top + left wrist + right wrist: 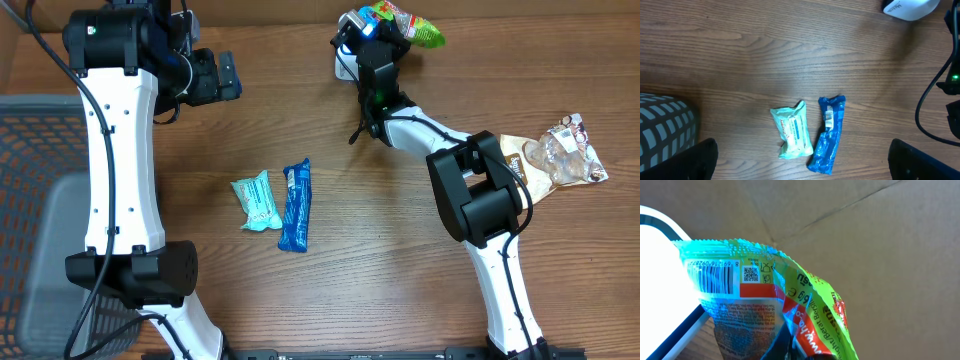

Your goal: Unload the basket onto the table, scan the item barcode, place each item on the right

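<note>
Holding the green snack packet (765,305) up beside the white scanner (910,7) at the bench's (400,270) far edge, the right end effector (388,28) is clenched on the end away from the barcode (710,277). Left end effector (228,80) hangs wide open, nothing in it. Packet looks light, crinkly and slick, so I'd pinch a flat sealed edge, not the puffy middle.

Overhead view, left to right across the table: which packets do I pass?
teal packet → blue wrapper → green snack packet → clear crumpled packet
</note>
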Tool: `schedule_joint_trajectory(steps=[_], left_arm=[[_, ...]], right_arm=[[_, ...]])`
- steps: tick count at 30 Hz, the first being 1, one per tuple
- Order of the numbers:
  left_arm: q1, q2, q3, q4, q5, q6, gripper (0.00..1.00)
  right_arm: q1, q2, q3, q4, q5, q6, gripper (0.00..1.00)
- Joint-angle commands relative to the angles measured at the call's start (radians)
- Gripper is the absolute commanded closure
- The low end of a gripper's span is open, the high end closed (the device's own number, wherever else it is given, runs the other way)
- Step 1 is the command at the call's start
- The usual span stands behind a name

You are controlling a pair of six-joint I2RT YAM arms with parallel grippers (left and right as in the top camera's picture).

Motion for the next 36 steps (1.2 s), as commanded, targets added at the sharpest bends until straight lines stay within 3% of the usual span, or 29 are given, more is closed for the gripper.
schedule_joint_trajectory(steps=[1,8,12,15,21,27,30,36], left_arm=[[-0.004,0.001,0.018,-0.002,-0.006,-0.014,0.0],[-0.004,0.001,0.018,-0.002,-0.006,-0.014,0.0],[-0.004,0.001,0.018,-0.002,-0.006,-0.014,0.0],[-0.004,0.001,0.018,-0.002,-0.006,-0.014,0.0],[-0.004,0.001,0.018,-0.002,-0.006,-0.014,0.0],[-0.004,0.001,0.018,-0.002,-0.006,-0.014,0.0],[-0.004,0.001,0.018,-0.002,-0.006,-0.014,0.0],[-0.004,0.001,0.018,-0.002,-0.006,-0.014,0.0]], right_arm=[[0.0,-0.011,0.026,0.042,-0.004,-0.028,0.96],[0.013,-0.013,0.026,0.151,0.042,-0.12,0.96],[0.029,-0.042,0.026,0.126,0.099,-0.127,0.96],[0.043,-0.079,0.026,0.072,0.122,-0.114,0.96],[0.103,-0.225,0.026,-0.201,0.12,-0.046,0.96],[0.176,-0.427,0.026,-0.78,0.012,0.2,0.96],[0.188,-0.529,0.026,-1.074,-0.201,0.456,0.96],[0.115,-0.678,0.026,-1.403,-0.653,0.888,0.96]])
